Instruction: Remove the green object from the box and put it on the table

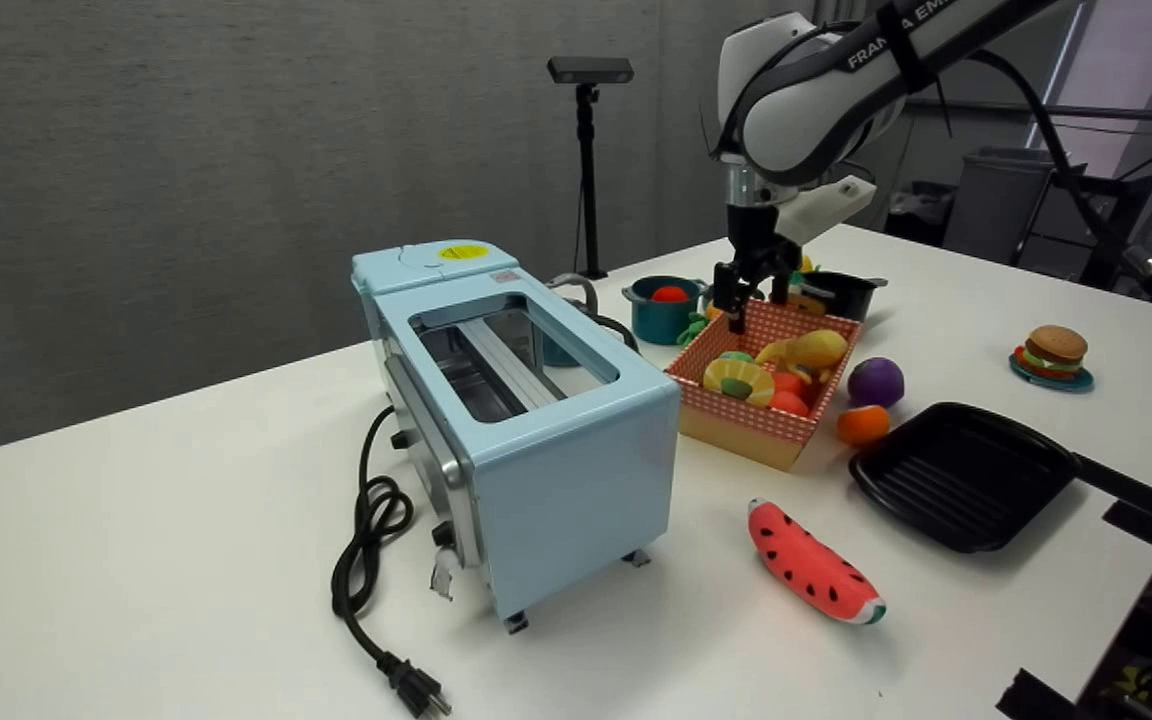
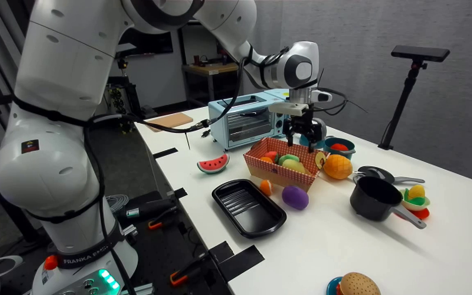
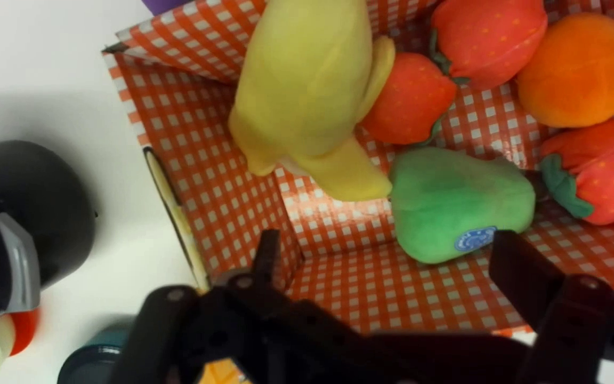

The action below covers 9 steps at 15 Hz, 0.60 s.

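Jaws spread wide, holding nothing, the gripper point(image 2: 300, 146) hangs above the box point(image 2: 279, 176) near the green pear point(image 3: 456, 200)

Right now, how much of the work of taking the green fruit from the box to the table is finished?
Looks done: only the positioning, with the pincer open at the box. In hand: nothing; the green fruit lies inside, not gripped. Left: grip it, lift it clear and set it on the white table.
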Motion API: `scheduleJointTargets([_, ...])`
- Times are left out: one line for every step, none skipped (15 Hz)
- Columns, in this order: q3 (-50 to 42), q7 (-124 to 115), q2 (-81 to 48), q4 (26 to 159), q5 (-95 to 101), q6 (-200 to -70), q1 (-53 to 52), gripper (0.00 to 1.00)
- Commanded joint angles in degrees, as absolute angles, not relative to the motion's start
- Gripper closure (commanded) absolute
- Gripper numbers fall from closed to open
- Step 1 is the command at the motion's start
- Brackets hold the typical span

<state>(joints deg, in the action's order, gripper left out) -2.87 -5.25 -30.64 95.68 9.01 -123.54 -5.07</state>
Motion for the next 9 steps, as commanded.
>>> scheduleJointTargets([-2.44,-4.73,-29.99,96.4,11.09,-122.73,-5.64,0.0])
scheduleJointTargets([-2.36,-4.53,-29.81,96.77,11.15,-122.99,-5.65,0.0])
scheduleJointTargets([-2.3,-4.31,-29.69,97.11,11.08,-123.29,-5.57,0.0])
scheduleJointTargets([-2.21,-4.02,-29.65,97.48,10.82,-123.62,-5.35,0.0])
scheduleJointTargets([-2.18,-3.76,-29.67,97.77,10.67,-123.86,-5.18,0.0])
scheduleJointTargets([-2.25,-3.57,-29.8,98.06,10.7,-124.19,-5.04,0.0])
scheduleJointTargets([-2.33,-3.48,-29.94,98.23,10.78,-124.38,-4.98,0.0])
scheduleJointTargets([-2.46,-3.53,-30.05,98.42,10.92,-124.46,-4.97,0.0])
scheduleJointTargets([-2.57,-3.54,-30.17,98.61,11.01,-124.45,-4.93,0.0])
